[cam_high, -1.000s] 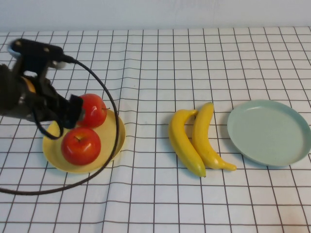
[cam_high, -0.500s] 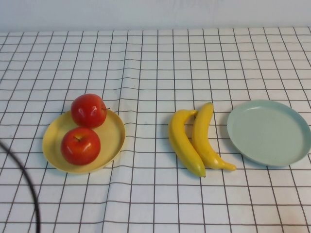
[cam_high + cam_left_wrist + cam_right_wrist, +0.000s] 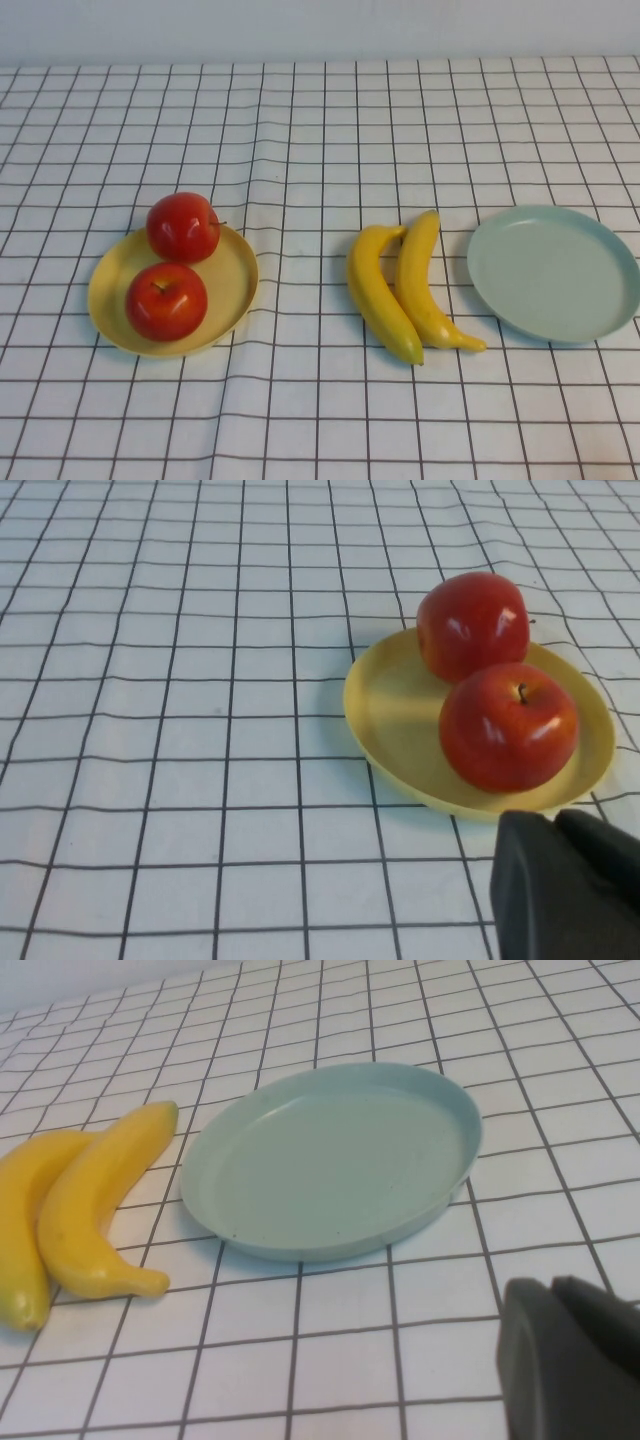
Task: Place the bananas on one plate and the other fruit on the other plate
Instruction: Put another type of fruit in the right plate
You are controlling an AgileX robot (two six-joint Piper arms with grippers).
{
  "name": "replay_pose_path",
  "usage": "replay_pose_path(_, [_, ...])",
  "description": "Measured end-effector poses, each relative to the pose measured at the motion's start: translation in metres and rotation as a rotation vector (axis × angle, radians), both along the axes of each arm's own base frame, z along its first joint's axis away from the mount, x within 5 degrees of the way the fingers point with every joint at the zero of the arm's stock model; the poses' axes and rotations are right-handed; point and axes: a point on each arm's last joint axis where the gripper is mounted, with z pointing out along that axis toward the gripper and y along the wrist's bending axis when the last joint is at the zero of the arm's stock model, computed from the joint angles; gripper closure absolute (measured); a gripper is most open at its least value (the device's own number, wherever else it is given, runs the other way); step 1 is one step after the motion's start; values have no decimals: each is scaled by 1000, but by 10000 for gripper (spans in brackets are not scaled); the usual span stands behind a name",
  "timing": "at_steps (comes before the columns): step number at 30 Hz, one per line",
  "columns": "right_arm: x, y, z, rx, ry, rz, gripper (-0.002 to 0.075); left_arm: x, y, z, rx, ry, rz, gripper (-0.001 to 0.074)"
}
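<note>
- toward the left edge of the table: yellow plate (image 3: 110,290) holds both apples. far apple (image 3: 183,227) sits over the plate's far rim, near apple (image 3: 166,300) in the middle, the two touching.
- mid-table, right of centre: two bananas (image 3: 405,288) lie side by side on the checked cloth (image 3: 300,130), touching along their length, stems at opposite ends.
- toward the right edge: blue-green plate (image 3: 555,272) just beside the bananas, not touching them.
- left gripper (image 3: 565,885): out of the high view. its wrist camera shows only a dark part of it, close to the yellow plate's rim. finger state: shut.
- right gripper (image 3: 570,1355): also out of the high view. dark part shows in its wrist view, off the blue-green plate, over bare cloth. finger state: shut.
</note>
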Motion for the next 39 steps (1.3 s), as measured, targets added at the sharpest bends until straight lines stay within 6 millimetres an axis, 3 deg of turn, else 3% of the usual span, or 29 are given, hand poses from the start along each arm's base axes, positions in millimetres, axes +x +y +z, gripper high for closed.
replay_pose_path(5, [0, 0, 0, 0, 0, 0, 741, 10, -5, -42, 54, -137, -48, 737])
replay_pose_path(9, [0, 0, 0, 0, 0, 0, 741, 11, -8, -78, 12, -131, -47, 737])
replay_pose_path(14, [0, 0, 0, 0, 0, 0, 741, 10, -7, -106, 76, -99, -26, 737])
replay_pose_path(21, [0, 0, 0, 0, 0, 0, 741, 9, -7, -108, 218, -105, -52, 737])
replay_pose_path(39, [0, 0, 0, 0, 0, 0, 741, 9, -9, -108, 188, -106, -65, 737])
